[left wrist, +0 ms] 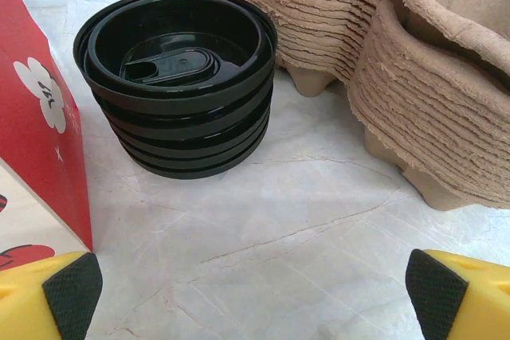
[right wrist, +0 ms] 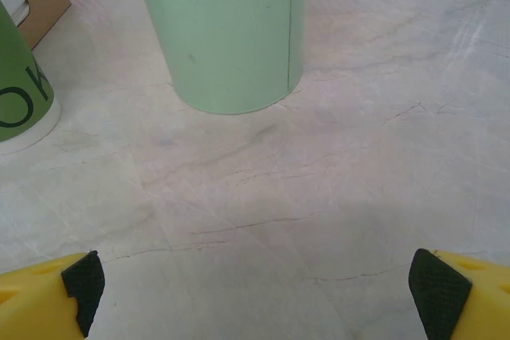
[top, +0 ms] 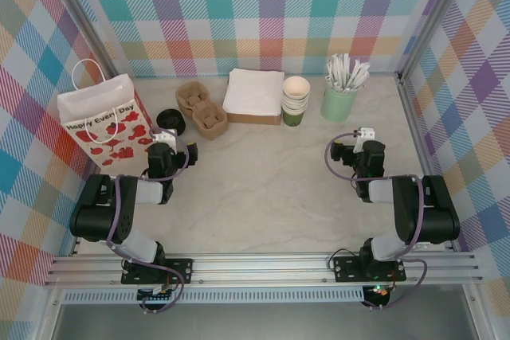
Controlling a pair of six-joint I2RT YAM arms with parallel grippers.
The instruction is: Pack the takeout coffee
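So both arms were parked low at the near side of the desk (top: 263, 189), nothing picked up. The left jaws were spread wide with nothing between them, the black pads (left wrist: 72, 292) sitting at the bottom corners of the left wrist view. They faced a stack of black round lids (left wrist: 179, 77), with a stack of brown pulp cup carriers (left wrist: 398, 61) just to its right. A red-and-white paper gift bag (top: 103, 121) stood upright on the left, near the lids.

The right jaws were wide and empty too. They pointed at a pale-green holder (right wrist: 223, 29) full of white sticks (top: 347, 72).

The takeout coffee cups (top: 295, 101) were a short stack at the back of the desk. They stood between a box of white napkins (top: 253, 95) and the holder, touching the box and just beside the holder. The stack showed cream rims up top and dark green at the bottom. The right wrist view caught the green side with some dark lettering at its left edge. The cups were well apart from both arms.
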